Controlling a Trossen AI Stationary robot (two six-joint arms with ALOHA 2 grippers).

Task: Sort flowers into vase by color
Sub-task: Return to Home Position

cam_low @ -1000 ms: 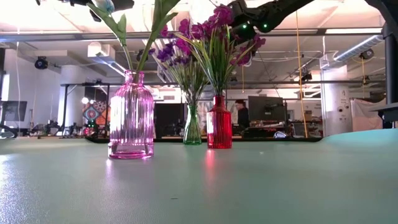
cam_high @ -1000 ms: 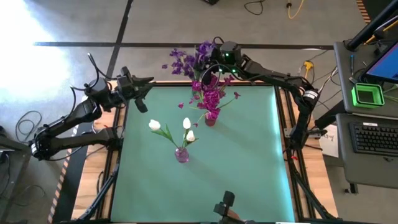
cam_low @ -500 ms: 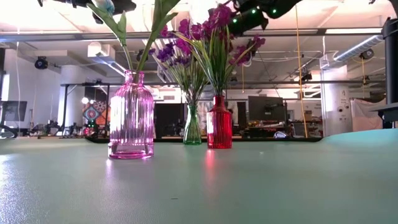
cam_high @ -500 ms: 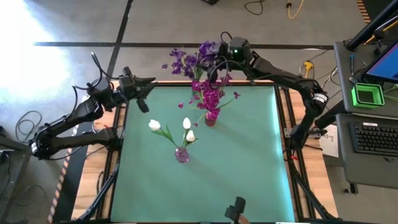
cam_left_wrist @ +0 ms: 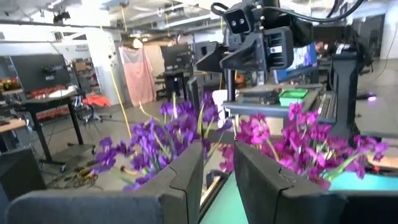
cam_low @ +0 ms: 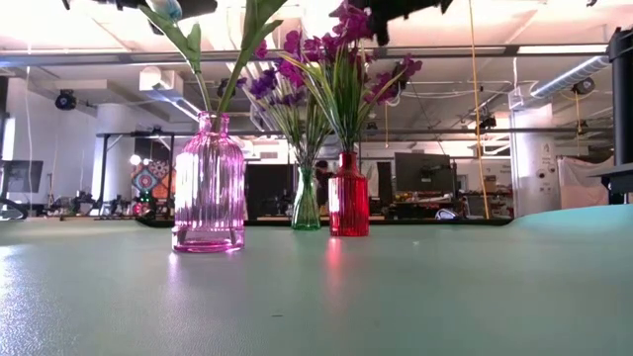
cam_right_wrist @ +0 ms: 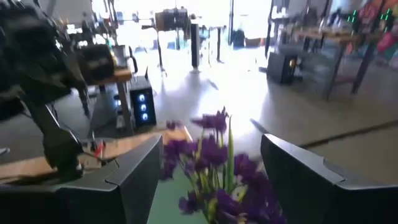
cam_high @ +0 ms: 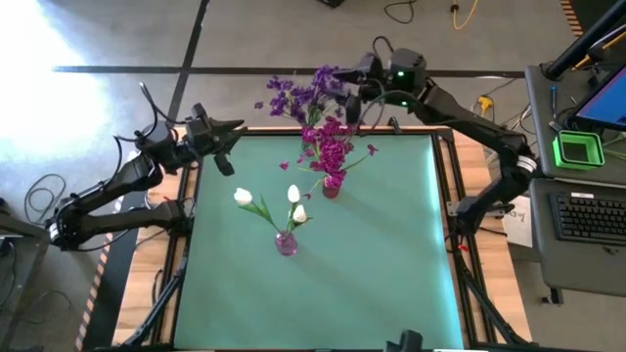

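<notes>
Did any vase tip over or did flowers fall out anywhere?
No, nothing stands out. The pink vase, green vase and red vase all stand upright on the table, with no stems lying loose. The violet flowers just lean out past the table's far edge, near the open right gripper.

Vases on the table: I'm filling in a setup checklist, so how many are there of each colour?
pink vase: 1
green vase: 1
red vase: 1
Total: 3 vases
</notes>
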